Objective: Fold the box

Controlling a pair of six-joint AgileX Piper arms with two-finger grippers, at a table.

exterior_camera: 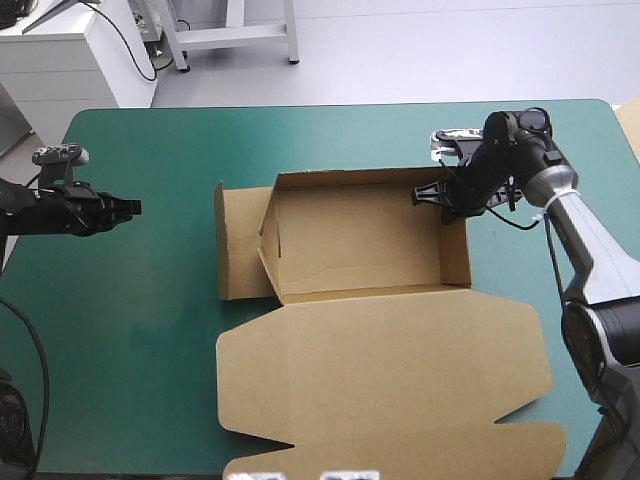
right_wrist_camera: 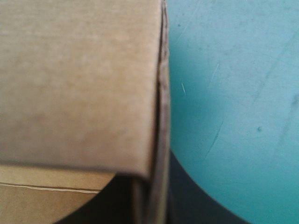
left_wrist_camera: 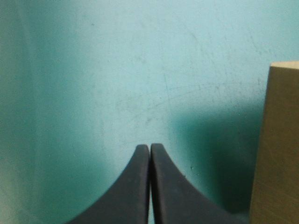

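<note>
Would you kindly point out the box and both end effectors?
box (exterior_camera: 380,365), high view, on its flat lid.
left end effector (left_wrist_camera: 150,150), left wrist view, where shut fingertips meet.
right end effector (exterior_camera: 428,193), high view, fingertips on the box wall.

We see the box (exterior_camera: 365,245) as an open tray of brown board near the middle of the teal-green cover (exterior_camera: 130,330), a little toward the right. Its far, right and near walls stand upright. The left wall is raised too, its top edge angled rather than straight, and outside it a side flap (exterior_camera: 240,245) is raised off the cover. The lid (exterior_camera: 385,365) lies flat, spreading from the near wall toward the table's near edge, with a short wing at each side and a tuck flap (exterior_camera: 400,455) reaching that edge. The right gripper (exterior_camera: 440,192) pinches the right wall at its far corner.
</note>
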